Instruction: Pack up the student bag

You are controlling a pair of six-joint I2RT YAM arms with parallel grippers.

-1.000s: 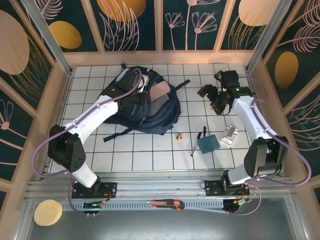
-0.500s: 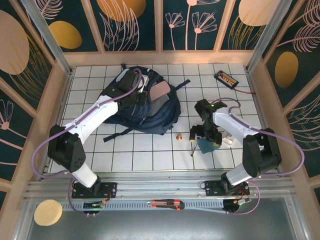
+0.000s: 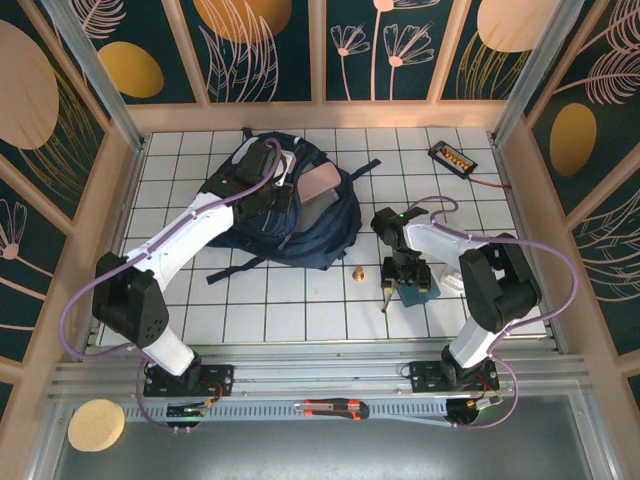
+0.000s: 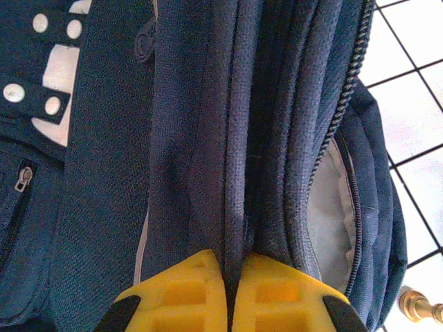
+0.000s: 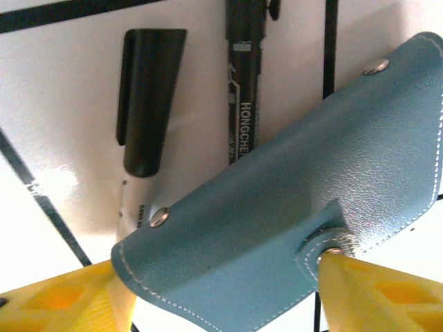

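1 woven navy student bag [image 3: 330,228], stitched teal pouch [image 5: 291,207]

Item 1: black marker [image 5: 243,90]. White capitals printed lengthwise on the barrel read "HONGCHE". The rest of the word was covered by a blue leather case [image 5: 291,207]. Smaller white print beside the lettering was too fine to read.

Item 2: second marker [image 5: 149,104], black-capped. Dark print on its pale barrel was illegible.
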